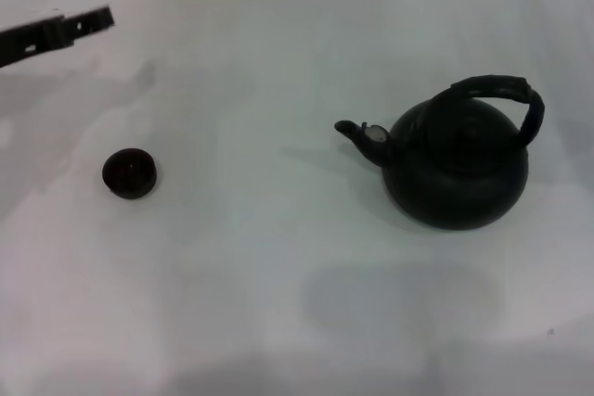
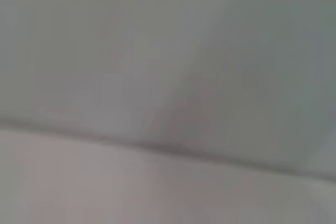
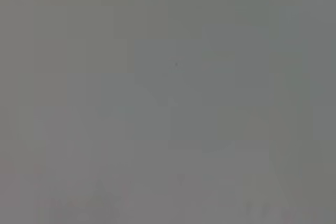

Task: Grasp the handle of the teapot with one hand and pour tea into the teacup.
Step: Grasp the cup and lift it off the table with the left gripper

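Observation:
The teapot (image 1: 457, 169) is a round matte-black pot standing upright on the right side of the white table in the head view. Its short spout (image 1: 357, 133) points left toward the teacup. The handle (image 1: 506, 95), a thick ribbed black hoop, arches over the pot's top right with nothing holding it. The teacup (image 1: 129, 173), small, dark and handleless, stands at the left, far from the pot. My left gripper (image 1: 100, 19) reaches in from the upper left edge, behind and to the left of the cup and touching nothing. My right gripper is out of view.
The white table (image 1: 278, 257) spreads around both objects, and its back edge runs along the top of the head view. The left wrist view shows a pale surface crossed by a faint seam (image 2: 168, 150). In the right wrist view there is only plain grey surface.

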